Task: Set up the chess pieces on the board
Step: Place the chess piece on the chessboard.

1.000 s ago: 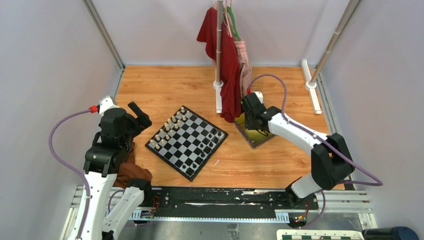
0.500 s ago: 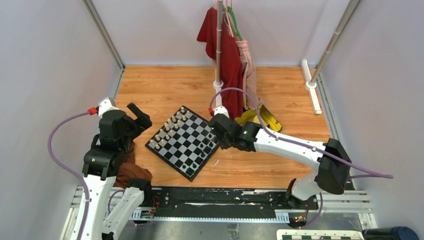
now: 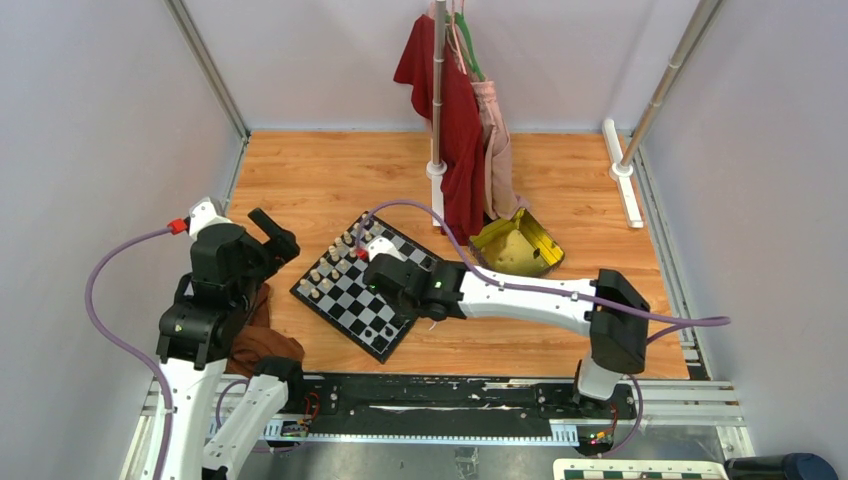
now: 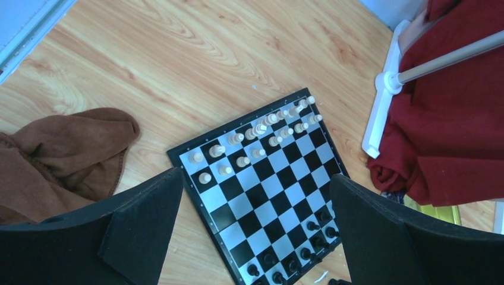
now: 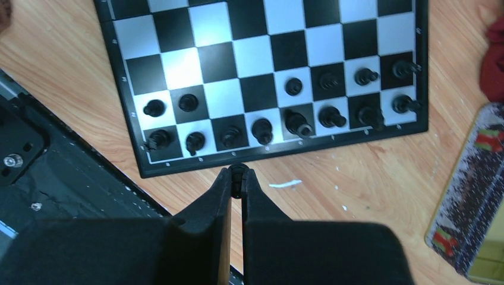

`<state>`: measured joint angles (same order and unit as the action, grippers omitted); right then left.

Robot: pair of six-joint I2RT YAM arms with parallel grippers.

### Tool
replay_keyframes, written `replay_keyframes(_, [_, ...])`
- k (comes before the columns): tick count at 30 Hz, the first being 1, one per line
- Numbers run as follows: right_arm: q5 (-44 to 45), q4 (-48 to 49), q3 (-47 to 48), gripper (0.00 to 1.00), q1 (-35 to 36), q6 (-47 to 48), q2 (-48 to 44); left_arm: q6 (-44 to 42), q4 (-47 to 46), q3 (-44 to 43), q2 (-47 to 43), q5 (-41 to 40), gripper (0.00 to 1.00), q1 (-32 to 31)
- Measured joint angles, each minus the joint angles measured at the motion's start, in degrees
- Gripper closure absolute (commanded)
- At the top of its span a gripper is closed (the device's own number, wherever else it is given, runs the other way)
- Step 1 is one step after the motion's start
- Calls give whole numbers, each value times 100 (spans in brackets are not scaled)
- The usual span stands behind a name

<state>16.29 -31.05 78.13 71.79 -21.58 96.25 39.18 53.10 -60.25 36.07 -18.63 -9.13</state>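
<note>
Gripping pincer: the right pincer (image 5: 237,181), its arm stretched across the tabletop (image 3: 330,170), has its tips pinched all but together on a small black piece (image 5: 238,171), at the border on the board's black side.
Left pincer (image 4: 255,181): fingers spread wide with nothing between them, held above the wood left of the board.
Board (image 3: 345,297): lies diagonally, one corner toward the rack's white foot (image 4: 380,113).
Cream pieces (image 4: 255,132): two rows along the far-left edge.
Black pieces (image 5: 297,123): a full rank on the opposite edge; the second rank has a two-square gap.
Edges: brown cloth (image 4: 59,154) near the left corner, not touching; gold tray (image 3: 515,245) apart from the right corner, beside the red garment (image 3: 450,130).
Open room: bare wood behind the board and along its near-right side.
</note>
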Motion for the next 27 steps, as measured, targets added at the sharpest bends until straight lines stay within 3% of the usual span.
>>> replay_keyframes(7, [-131, 114, 428, 100, 149, 260, 564, -85, 118, -363, -4, -83, 0, 0])
replay_keyframes(27, [-289, 420, 743, 100, 151, 791, 1515, -302, 398, -372, -92, -155, 0, 0])
